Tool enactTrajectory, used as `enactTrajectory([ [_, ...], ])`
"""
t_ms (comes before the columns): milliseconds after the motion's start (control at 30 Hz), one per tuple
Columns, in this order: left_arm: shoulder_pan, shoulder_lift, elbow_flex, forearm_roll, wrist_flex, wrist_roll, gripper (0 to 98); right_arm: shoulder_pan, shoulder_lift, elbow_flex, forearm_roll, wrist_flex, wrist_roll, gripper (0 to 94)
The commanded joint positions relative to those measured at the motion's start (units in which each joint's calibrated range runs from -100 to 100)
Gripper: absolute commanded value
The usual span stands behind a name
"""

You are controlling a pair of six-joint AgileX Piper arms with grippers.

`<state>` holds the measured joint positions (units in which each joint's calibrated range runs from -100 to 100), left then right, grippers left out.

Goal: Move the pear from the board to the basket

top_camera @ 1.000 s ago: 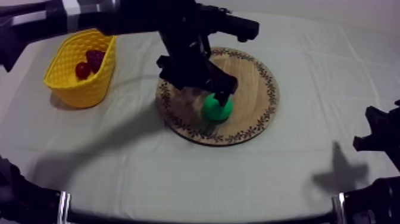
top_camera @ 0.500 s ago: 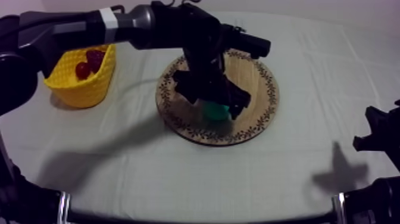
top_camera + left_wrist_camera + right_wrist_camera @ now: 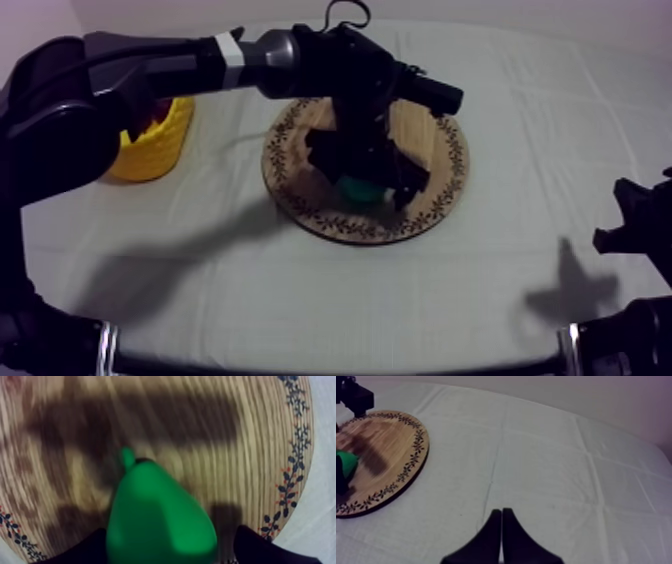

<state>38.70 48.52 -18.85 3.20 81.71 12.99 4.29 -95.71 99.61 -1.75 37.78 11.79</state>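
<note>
The green pear [image 3: 357, 188] stands on the round wooden board [image 3: 440, 170], mostly hidden under my left arm. My left gripper [image 3: 368, 194] is lowered over it. From the left wrist, the pear [image 3: 155, 511] sits between the two black fingers [image 3: 262, 548] of that gripper [image 3: 170, 552], which is open, with a gap showing beside the pear. The yellow basket [image 3: 160, 150] stands at the far left, partly behind the arm. My right gripper [image 3: 501, 521] is shut on nothing and rests low at the right [image 3: 640, 225].
From the right wrist, the board [image 3: 386, 441] with the pear [image 3: 347, 462] lies far off, with bare cloth [image 3: 561, 476] between. Open cloth [image 3: 300, 290] lies in front of the board.
My left arm has swung forward and lowered its gripper around the pear, and it now covers much of the basket. The pear and the right arm have not moved.
</note>
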Motion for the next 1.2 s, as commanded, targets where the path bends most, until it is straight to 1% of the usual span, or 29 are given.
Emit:
enactTrajectory([
  [0,-0.04,0.61,-1.37,-0.03,1.00,0.00,91.1,0.00,-0.05,0.05,0.02,-0.04,0.00,0.5],
  [167,-0.27,2.38,-4.34,0.03,3.30,-0.03,89.7,0.00,-0.05,0.05,0.02,-0.04,0.00,0.5],
  [267,-0.55,3.34,-5.93,0.14,4.59,0.33,86.6,0.00,-0.05,0.05,0.02,-0.04,0.00,0.5],
  [433,-1.19,4.93,-8.21,0.65,6.57,0.70,78.4,0.00,-0.05,0.05,0.02,-0.04,0.00,0.5],
  [667,-1.70,5.81,-9.27,1.11,7.58,0.70,63.0,0.00,-0.05,0.05,0.02,-0.04,0.00,0.5],
  [833,-1.36,5.11,-8.30,0.59,6.85,0.18,54.0,0.00,-0.05,0.05,0.02,-0.04,0.00,0.5],
  [933,-1.15,3.77,-6.91,-0.38,5.31,0.08,50.5,0.00,-0.05,0.05,0.02,-0.04,0.00,0.5],
  [1033,-1.15,1.37,-5.03,-1.46,3.90,0.06,48.8,0.00,-0.05,0.05,0.02,-0.04,0.00,0.5],
  [1167,-1.80,-4.06,-1.48,-1.70,3.32,-0.66,48.4,0.00,-0.05,0.05,0.02,-0.04,0.00,0.5],
])
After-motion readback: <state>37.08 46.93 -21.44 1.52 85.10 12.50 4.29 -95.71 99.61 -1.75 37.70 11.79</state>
